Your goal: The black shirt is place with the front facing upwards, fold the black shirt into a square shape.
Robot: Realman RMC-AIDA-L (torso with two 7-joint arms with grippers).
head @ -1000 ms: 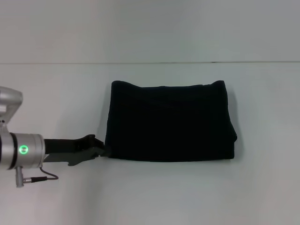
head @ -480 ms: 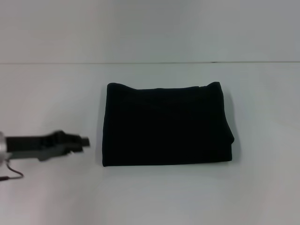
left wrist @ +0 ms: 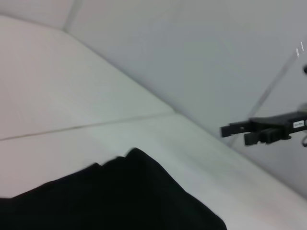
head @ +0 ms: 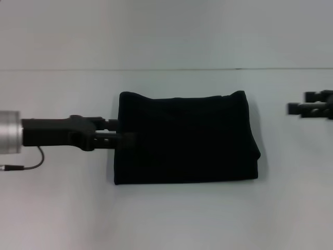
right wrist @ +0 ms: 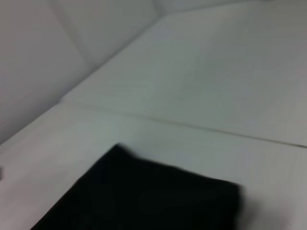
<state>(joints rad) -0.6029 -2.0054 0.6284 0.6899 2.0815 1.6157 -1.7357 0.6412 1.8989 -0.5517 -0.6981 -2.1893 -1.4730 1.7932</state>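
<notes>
The black shirt [head: 184, 138] lies folded into a wide rectangle on the white table, with only plain black cloth showing. It also shows in the left wrist view [left wrist: 120, 196] and the right wrist view [right wrist: 144, 196]. My left gripper [head: 122, 131] reaches in from the left, raised, with its tips over the shirt's left edge; its fingers stand apart and hold nothing. My right gripper [head: 297, 102] enters at the right edge, well clear of the shirt, open and empty. It also shows far off in the left wrist view [left wrist: 234, 135].
The white table [head: 62, 208] runs to a back edge [head: 166, 69] where it meets a pale wall. A thin cable [head: 26, 164] hangs from the left arm.
The left gripper drew back left from the shirt's lower left corner, then rose and came in over the shirt's left edge. The right gripper has entered at the right. The shirt lies still.
</notes>
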